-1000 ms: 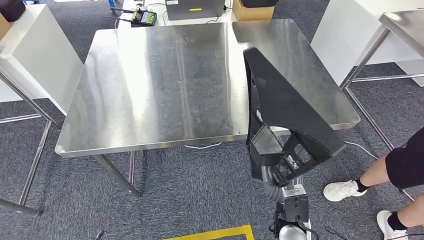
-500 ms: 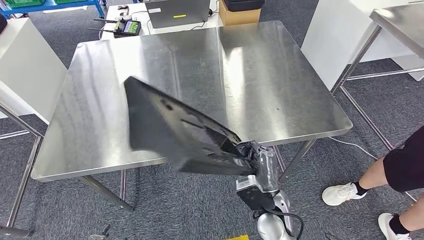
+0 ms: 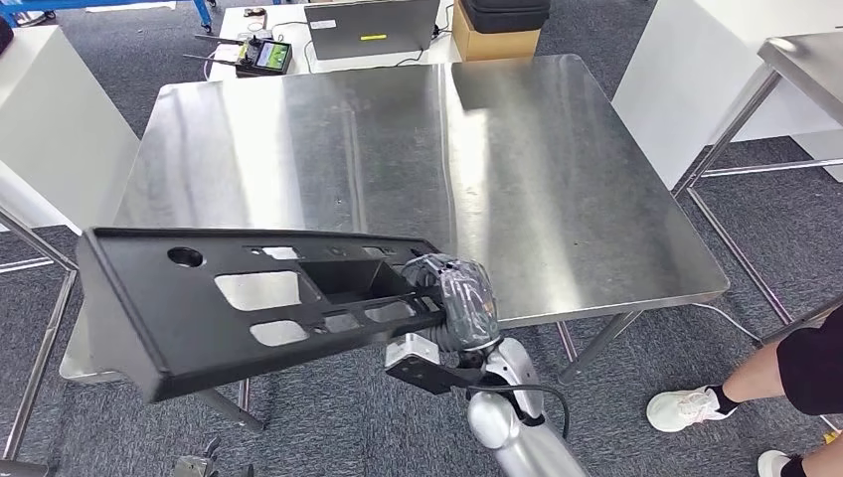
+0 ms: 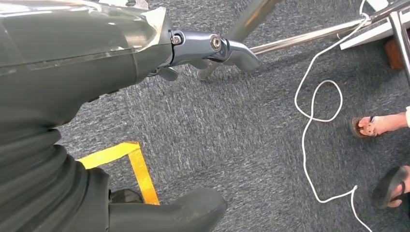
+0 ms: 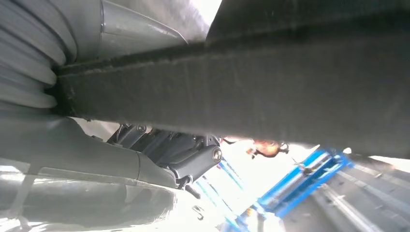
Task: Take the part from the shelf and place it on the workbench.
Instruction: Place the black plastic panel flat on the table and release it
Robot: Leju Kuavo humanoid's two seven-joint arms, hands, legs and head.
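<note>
while the right hand (image 3: 459,298) grips the black part (image 3: 239,298) over the workbench (image 3: 557,189) edge, left fingers (image 4: 212,48) hang open.

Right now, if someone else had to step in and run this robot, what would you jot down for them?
Right hand: grips one end of the black part, which it holds tilted, free end raised, over the near left edge of the workbench, jutting out past that edge.
Left hand: holds nothing and hangs over the carpet.
Done: the part is off the shelf and at the workbench.
Left: lower the part onto the steel top, let go, pull the arm back.
Note: a person's legs are at the right, close to the workbench.
</note>
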